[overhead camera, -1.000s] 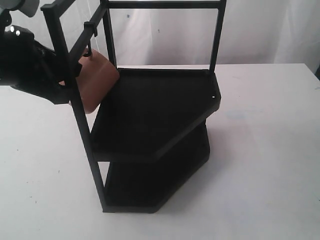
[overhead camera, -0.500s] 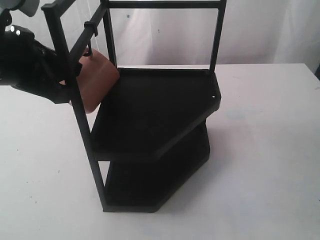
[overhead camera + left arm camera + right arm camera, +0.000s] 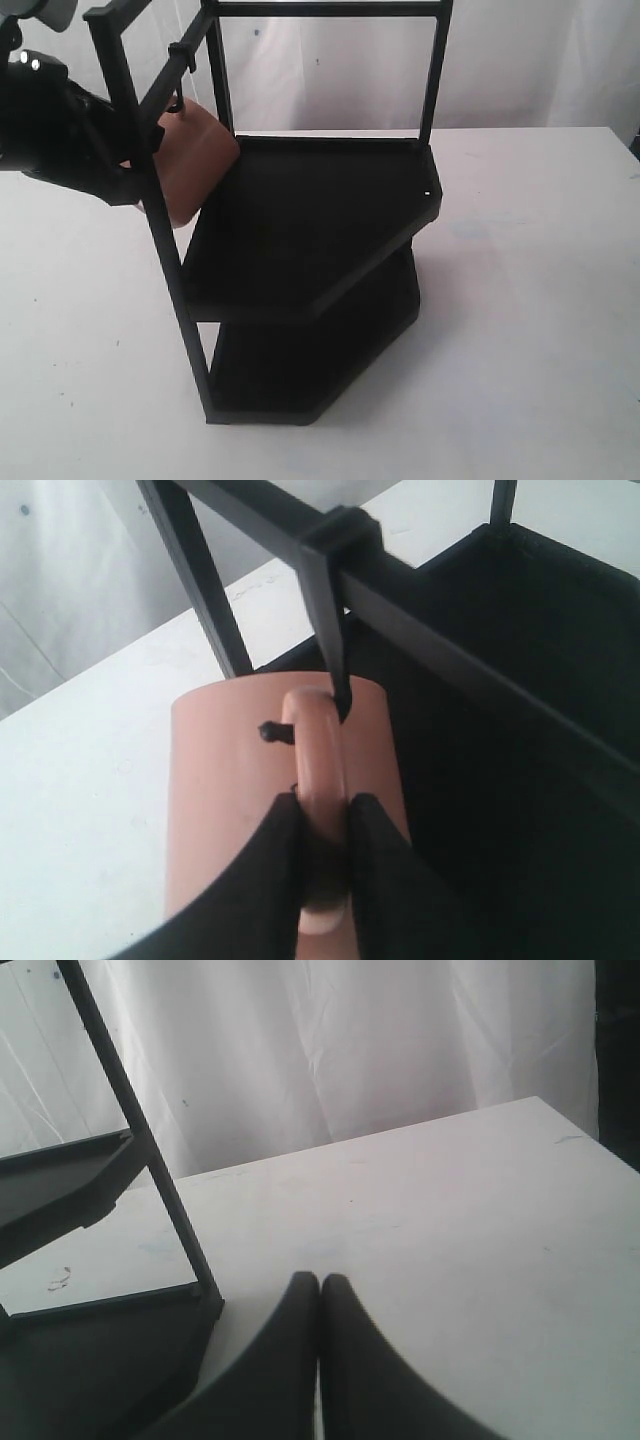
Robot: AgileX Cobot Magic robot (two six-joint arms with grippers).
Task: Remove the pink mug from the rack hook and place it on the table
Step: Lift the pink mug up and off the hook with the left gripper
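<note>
A: Step in hand?
B: Grasp, I judge; left gripper pinched on pink mug handle; mug hangs from rack hook.
A: Next?
B: Probably lift handle clear of hook; lower to counter; right gripper closed, empty.

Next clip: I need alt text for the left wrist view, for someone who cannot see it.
The left gripper is shut on the loop handle of the pink mug, which hangs from the rack hook clipped to a bar of the rack. The white table shows behind the mug.
</note>
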